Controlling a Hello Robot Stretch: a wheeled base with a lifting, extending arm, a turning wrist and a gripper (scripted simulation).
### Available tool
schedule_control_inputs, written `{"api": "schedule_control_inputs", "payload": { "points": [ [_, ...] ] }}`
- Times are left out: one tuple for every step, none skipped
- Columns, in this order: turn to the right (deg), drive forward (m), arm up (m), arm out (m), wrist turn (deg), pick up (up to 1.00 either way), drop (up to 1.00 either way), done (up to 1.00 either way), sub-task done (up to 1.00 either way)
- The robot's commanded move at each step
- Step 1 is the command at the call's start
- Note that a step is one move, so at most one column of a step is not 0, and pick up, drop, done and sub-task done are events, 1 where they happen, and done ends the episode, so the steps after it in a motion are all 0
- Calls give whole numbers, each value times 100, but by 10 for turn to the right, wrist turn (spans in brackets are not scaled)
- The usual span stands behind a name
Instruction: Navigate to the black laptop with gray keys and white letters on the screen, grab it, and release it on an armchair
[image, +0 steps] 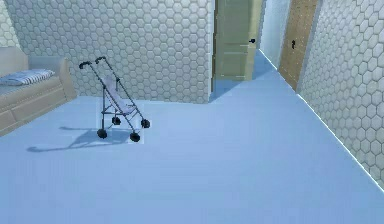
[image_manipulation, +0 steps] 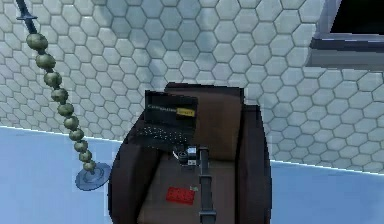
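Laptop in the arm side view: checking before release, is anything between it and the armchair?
Nothing visible does. The laptop shows open in front of the armchair backrest, with the end effector at its front edge. A small red thing lies farther forward on the seat, apart from the laptop.

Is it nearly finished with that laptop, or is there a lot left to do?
Nearly, it seems. Done: the open laptop is already at the brown armchair, before its backrest. In hand: the arm reaches over the seat, gripper at the laptop's front edge. Left: whether the gripper holds it cannot be told, so letting go may remain.
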Motion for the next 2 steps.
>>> {"api": "schedule_control_inputs", "payload": {
  "points": [
    [0,0,-32,0,0,0,0,0,0],
    [0,0,0,0,0,0,100,0,0]
  ]
}}
